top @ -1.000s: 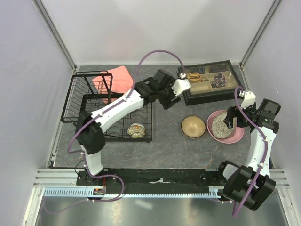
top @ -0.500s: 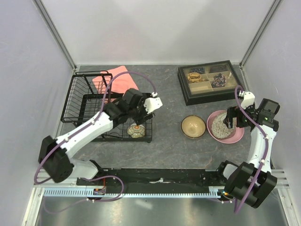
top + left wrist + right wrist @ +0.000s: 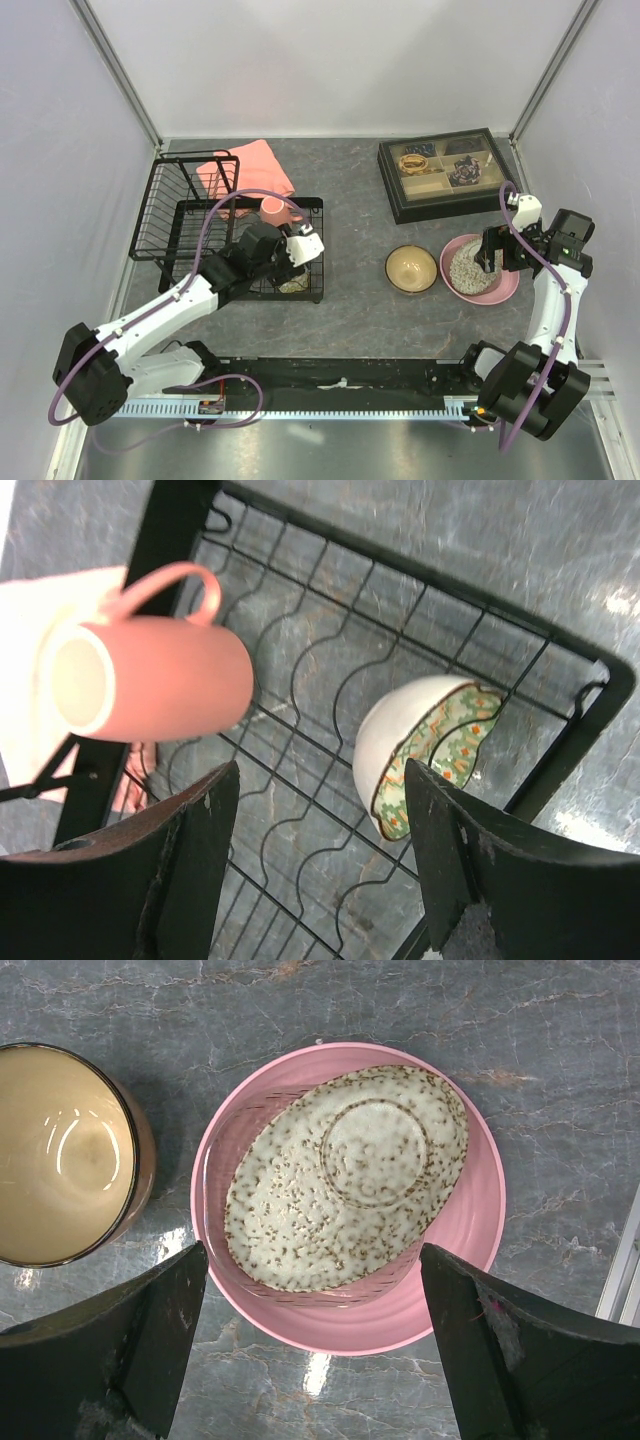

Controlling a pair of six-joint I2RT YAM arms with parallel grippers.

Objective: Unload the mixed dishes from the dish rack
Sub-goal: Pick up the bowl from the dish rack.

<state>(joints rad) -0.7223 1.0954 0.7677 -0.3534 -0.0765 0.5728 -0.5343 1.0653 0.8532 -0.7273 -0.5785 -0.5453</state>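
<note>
The black wire dish rack point(image 3: 180, 215) stands at the left. A pink handled mug point(image 3: 272, 209) lies on its side in the rack's flat base point(image 3: 300, 670), and also shows in the left wrist view point(image 3: 150, 680). A small bowl, white outside with a floral inside point(image 3: 425, 750), stands on edge near the rack's corner. My left gripper point(image 3: 289, 266) hangs open and empty just above it point(image 3: 320, 810). On the table a grey speckled bowl point(image 3: 345, 1175) sits on the pink plate point(image 3: 470, 1250). My right gripper point(image 3: 310, 1290) is open and empty over them point(image 3: 497, 250).
A brown bowl with a cream inside point(image 3: 411, 268) stands upright left of the plate point(image 3: 60, 1155). A black compartmented tray of trinkets point(image 3: 445, 172) is at the back right. A pink folded cloth point(image 3: 250, 165) lies behind the rack.
My left arm has swung back from near the trinket tray to the rack and lowered over the floral bowl, uncovering the mug. The right arm has not moved.
</note>
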